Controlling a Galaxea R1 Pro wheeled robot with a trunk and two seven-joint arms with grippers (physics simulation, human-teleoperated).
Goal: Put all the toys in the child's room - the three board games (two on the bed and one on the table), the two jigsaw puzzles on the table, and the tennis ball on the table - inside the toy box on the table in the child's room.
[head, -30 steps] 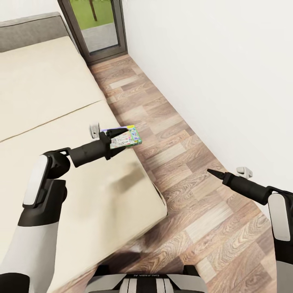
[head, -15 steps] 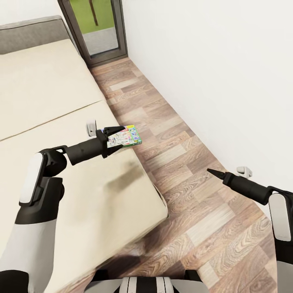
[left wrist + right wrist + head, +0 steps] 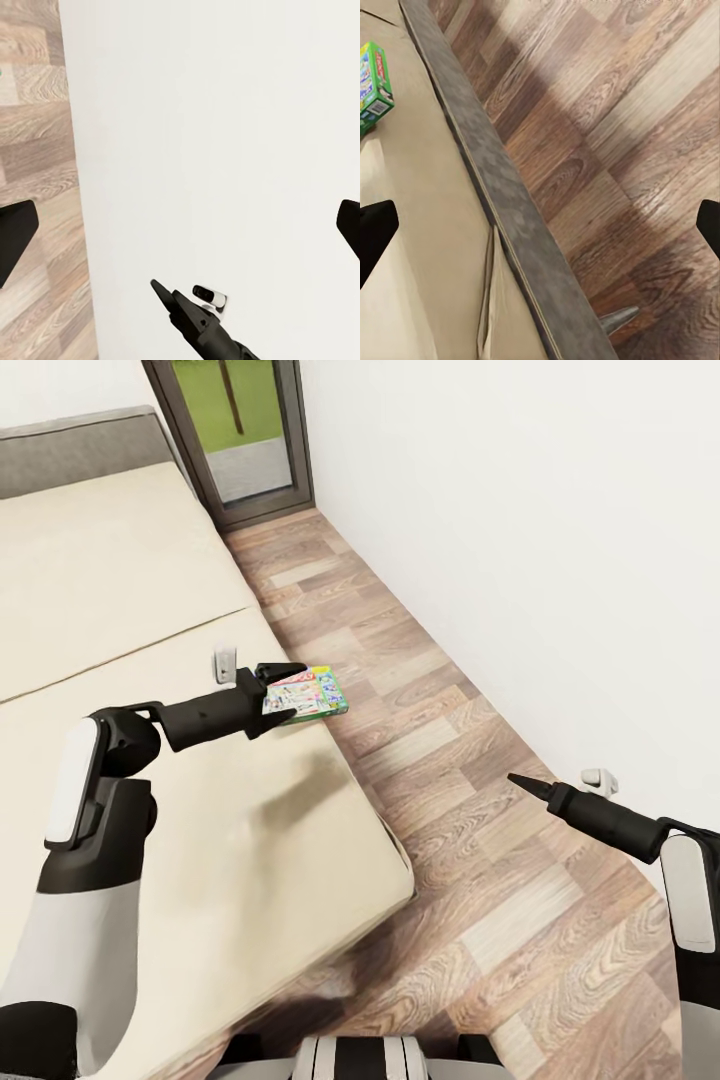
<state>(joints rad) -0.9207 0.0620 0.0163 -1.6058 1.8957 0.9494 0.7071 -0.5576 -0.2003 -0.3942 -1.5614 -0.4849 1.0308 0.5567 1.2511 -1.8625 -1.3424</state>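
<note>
Left gripper, jaws wide, hovers at the green-edged board game on the bed corner, apparently lining up a grasp; right gripper jaws wide, idle.

A cream bed with a grey headboard stands on wood plank floor. A plain white wall runs alongside. A dark-framed glass door shows green outside.
</note>
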